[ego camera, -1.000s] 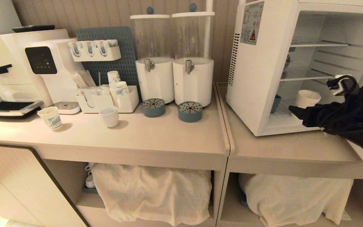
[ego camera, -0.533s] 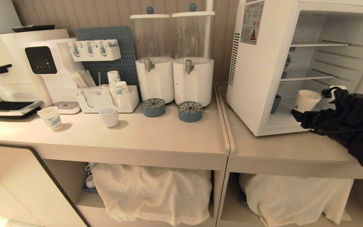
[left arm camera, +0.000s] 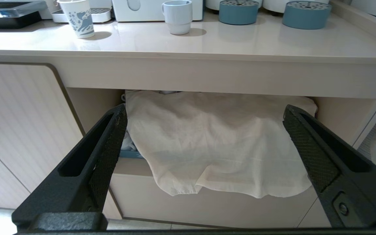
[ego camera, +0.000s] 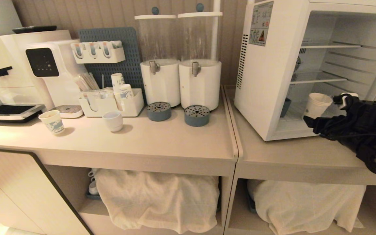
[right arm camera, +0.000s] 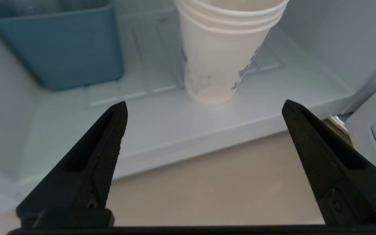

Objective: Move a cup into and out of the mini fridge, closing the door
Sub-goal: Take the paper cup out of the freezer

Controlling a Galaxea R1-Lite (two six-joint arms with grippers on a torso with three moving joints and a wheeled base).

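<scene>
Right gripper (right arm camera: 204, 107) level (jaws wide) facing cup (right arm camera: 224, 52)

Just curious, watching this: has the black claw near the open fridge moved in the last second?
Yes. The right gripper has moved lower at the mini fridge opening, facing the cup.

Cup (ego camera: 317, 103) upright inside mini fridge (ego camera: 269, 81), beside bin (right arm camera: 57, 42).

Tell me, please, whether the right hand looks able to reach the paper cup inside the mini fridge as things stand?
Probably yes. The door is swung aside, the right hand is open just outside the mini fridge, and the paper cup stands near the front with nothing between; the blue bin sits off to one side.
</scene>
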